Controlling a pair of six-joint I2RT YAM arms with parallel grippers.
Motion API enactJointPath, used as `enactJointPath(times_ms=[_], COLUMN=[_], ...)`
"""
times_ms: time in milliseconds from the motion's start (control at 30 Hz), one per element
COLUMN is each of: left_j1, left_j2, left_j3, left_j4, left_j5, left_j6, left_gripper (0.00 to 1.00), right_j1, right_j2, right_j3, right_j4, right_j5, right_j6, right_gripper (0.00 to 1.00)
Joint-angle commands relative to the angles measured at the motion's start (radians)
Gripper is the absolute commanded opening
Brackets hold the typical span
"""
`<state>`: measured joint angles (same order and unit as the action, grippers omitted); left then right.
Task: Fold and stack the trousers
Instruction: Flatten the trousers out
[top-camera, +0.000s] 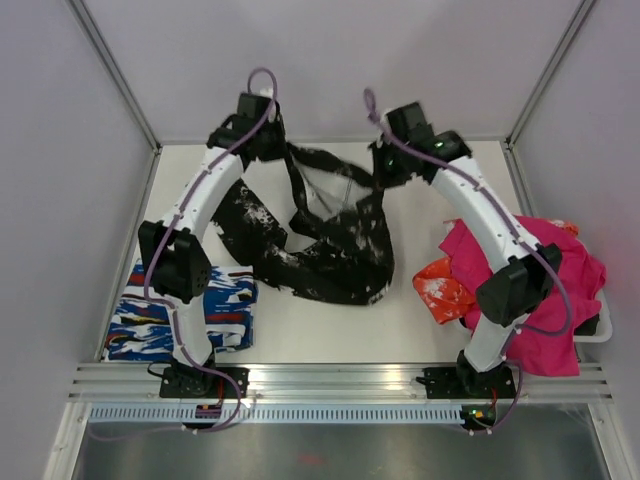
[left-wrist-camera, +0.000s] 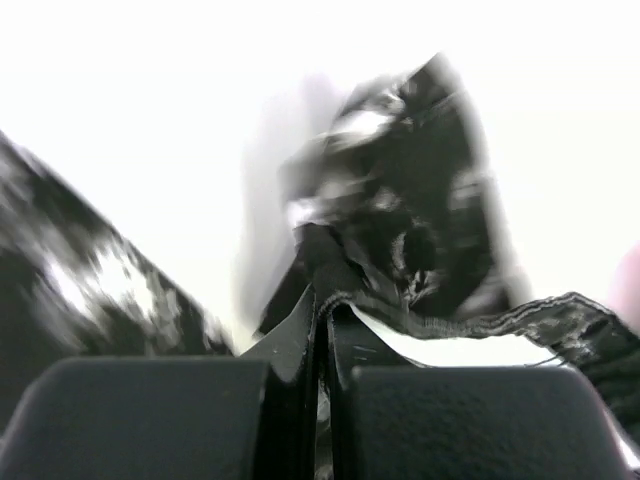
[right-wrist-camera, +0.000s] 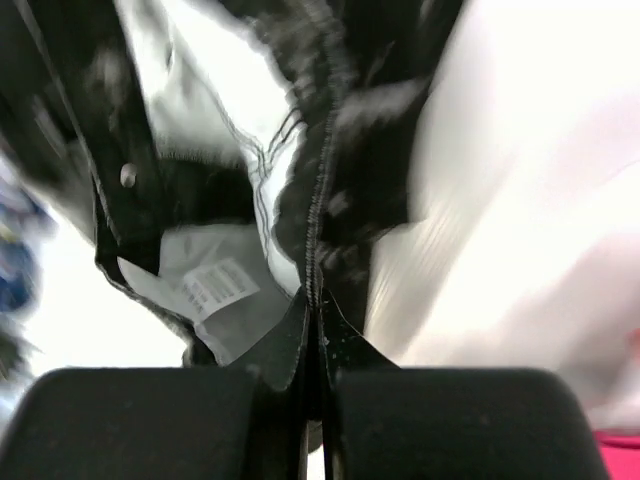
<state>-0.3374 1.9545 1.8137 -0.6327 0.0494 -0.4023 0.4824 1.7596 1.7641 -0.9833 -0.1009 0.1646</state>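
Observation:
The trousers, black with white splatter, hang between both grippers at the back of the table, their legs trailing in a heap on the surface. My left gripper is shut on the waistband's left end; in the left wrist view the band runs out from the closed fingertips. My right gripper is shut on the waistband's right end, pinching a seam at its tips. The white lining with a care label faces the right wrist camera.
A folded blue, white and red streaked garment lies at the near left beside the left arm. A magenta cloth and an orange-red cloth sit at the right by the right arm. Enclosure walls ring the table.

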Motion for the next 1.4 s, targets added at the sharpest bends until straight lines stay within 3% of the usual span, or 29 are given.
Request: enactJointPath(times_ms=[0, 33, 100, 300, 733, 967, 1067, 1200, 1233, 1267, 1300, 1333, 1367], left_j1=[0.054, 0.054, 0.054, 0.054, 0.055, 0.055, 0.052, 0.003, -0.049, -0.078, -0.110, -0.164, -0.185], left_j2=[-0.077, -0.074, -0.101, -0.180, -0.224, -0.221, -0.168, -0.018, 0.015, 0.047, 0.081, 0.146, 0.180], left_j3=[0.374, 0.516, 0.594, 0.587, 0.589, 0.585, 0.588, 0.587, 0.588, 0.590, 0.590, 0.589, 0.587], left_j4=[-0.017, -0.027, -0.009, 0.129, 0.110, 0.084, 0.070, 0.096, 0.128, 0.146, 0.172, 0.230, 0.264], left_j5=[-0.087, -0.107, -0.143, -0.207, -0.255, -0.264, -0.132, -0.022, -0.040, -0.045, -0.080, -0.098, -0.083], left_j6=[0.095, 0.112, 0.152, 0.178, 0.220, 0.260, 0.281, 0.180, 0.169, 0.169, 0.169, 0.152, 0.136], left_gripper=[0.02, 0.02, 0.02, 0.02, 0.02, 0.02, 0.02, 0.02, 0.02, 0.02, 0.02, 0.02, 0.02], right_j1=[-0.141, -0.180, -0.269, -0.347, -0.373, -0.372, -0.373, -0.372, -0.372, -0.372, -0.373, -0.372, -0.372], right_j2=[0.001, 0.009, 0.017, 0.006, -0.023, -0.081, -0.129, -0.195, -0.206, -0.222, -0.230, -0.242, -0.249], right_j3=[0.332, 0.378, 0.437, 0.455, 0.391, 0.233, 0.076, -0.136, -0.232, -0.279, -0.316, -0.368, -0.379], right_j4=[0.069, 0.093, 0.197, 0.371, 0.365, 0.391, 0.425, 0.399, 0.400, 0.399, 0.397, 0.381, 0.370], right_j5=[0.086, 0.011, -0.058, -0.210, -0.266, -0.333, -0.376, -0.309, -0.293, -0.275, -0.238, -0.214, -0.188], right_j6=[0.062, 0.120, 0.167, 0.153, 0.124, 0.156, 0.170, 0.095, 0.075, 0.058, 0.029, 0.020, -0.005], right_gripper=[0.00, 0.00, 0.00, 0.00, 0.00, 0.00, 0.00, 0.00, 0.06, 0.19, 0.34, 0.59, 0.67])
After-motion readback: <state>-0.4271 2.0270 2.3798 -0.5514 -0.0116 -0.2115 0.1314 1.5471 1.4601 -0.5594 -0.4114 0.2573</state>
